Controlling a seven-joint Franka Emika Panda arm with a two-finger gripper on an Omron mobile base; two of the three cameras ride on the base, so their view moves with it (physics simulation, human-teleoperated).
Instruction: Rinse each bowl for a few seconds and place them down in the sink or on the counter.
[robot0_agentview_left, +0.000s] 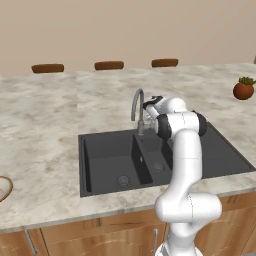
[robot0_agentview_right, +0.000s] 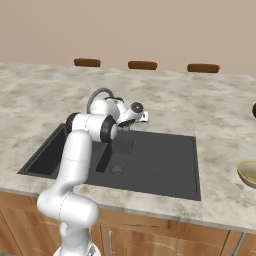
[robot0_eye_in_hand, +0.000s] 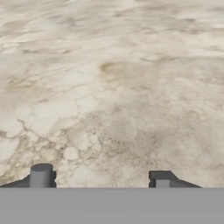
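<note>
Hand (robot0_eye_in_hand: 101, 179) open, empty, over bare table (robot0_agentview_left: 45, 115) behind the tap (robot0_agentview_left: 137, 106). Shallow bowl (robot0_agentview_left: 3, 188) at left edge, olive bowl (robot0_agentview_right: 248, 172) at right edge, both outside the sink (robot0_agentview_left: 107, 157). Plant pot (robot0_agentview_left: 243, 89) upper right.

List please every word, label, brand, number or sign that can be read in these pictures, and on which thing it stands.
There is none to read: no text or sign stands on the counter, the sink, the tap, the plant pot or the two bowls.
</note>
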